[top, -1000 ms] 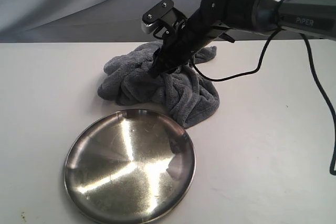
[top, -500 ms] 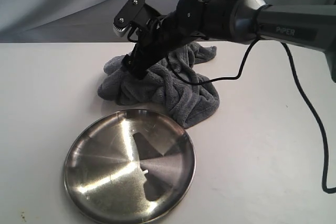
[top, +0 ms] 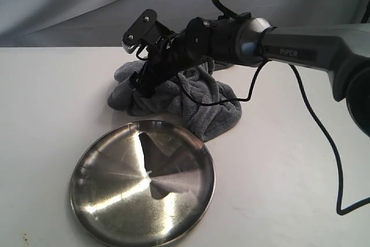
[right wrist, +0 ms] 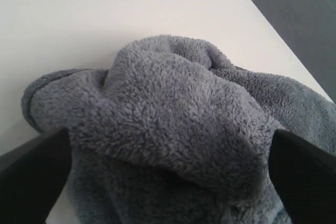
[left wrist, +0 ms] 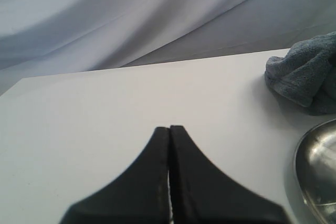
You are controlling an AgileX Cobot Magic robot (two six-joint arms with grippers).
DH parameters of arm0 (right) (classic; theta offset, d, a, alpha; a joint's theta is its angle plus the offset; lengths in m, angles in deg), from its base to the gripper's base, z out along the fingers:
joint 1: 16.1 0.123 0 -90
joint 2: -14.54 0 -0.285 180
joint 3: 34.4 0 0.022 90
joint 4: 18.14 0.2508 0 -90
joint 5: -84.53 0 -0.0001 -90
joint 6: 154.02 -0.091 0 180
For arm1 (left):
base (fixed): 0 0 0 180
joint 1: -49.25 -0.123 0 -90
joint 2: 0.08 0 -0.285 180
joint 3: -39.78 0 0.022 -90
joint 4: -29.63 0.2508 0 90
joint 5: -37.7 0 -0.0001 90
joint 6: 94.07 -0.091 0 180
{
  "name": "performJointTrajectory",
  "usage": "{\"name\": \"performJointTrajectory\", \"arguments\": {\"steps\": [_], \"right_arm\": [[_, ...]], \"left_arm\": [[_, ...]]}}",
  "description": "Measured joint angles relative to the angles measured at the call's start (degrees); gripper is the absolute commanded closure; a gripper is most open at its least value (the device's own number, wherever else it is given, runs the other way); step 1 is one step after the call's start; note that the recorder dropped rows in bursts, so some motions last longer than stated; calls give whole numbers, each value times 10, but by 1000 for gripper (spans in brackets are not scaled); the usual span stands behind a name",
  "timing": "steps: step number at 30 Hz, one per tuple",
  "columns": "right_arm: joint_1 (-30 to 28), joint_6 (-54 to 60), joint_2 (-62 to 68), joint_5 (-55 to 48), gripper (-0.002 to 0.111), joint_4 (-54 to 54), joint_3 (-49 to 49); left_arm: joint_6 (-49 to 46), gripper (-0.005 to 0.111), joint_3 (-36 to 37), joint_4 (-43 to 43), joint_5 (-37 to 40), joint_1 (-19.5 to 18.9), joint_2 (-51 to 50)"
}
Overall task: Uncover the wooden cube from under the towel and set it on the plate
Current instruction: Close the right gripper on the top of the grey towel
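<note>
The dark grey towel (top: 193, 103) lies bunched on the white table, just behind the steel plate (top: 110, 198). No wooden cube shows in any view; the towel's folds could be hiding it. My right gripper (top: 144, 87) reaches across to the towel's left part, tips just above the folds. In the right wrist view it (right wrist: 169, 148) is open, its two black fingers (right wrist: 31, 177) standing either side of a thick fold of the towel (right wrist: 173, 103). My left gripper (left wrist: 169, 129) is shut and empty over bare table, with the towel (left wrist: 307, 72) and the plate's rim (left wrist: 310, 169) off to one side.
The right arm's black cable (top: 324, 137) trails over the table on the right. A grey cloth backdrop (top: 87, 4) hangs behind the table's far edge. The plate sits near the table's front edge.
The right arm has swung left across the towel, and its gripper is now over the towel's left part. The towel has barely moved.
</note>
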Motion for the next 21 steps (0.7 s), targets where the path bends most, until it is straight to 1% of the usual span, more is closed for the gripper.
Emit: {"name": "performJointTrajectory", "arguments": {"steps": [4, 7, 10, 11, 17, 19, 21], "right_arm": [[0, -1, 8, 14, 18, 3, 0], [0, -3, 26, 25, 24, 4, 0], [0, -3, 30, 35, 41, 4, 1], [0, -3, 30, 35, 51, 6, 1], [6, -3, 30, 45, 98, 8, 2], [7, -1, 30, 47, 108, 8, 3], [7, -3, 29, 47, 108, 10, 3]], "left_arm": [[0, 107, 0, 0, 0, 0, 0], [0, 107, 0, 0, 0, 0, 0], [0, 107, 0, 0, 0, 0, 0], [0, 107, 0, 0, 0, 0, 0], [0, 107, 0, 0, 0, 0, 0], [0, 107, 0, 0, 0, 0, 0], [0, 107, 0, 0, 0, 0, 0]]}}
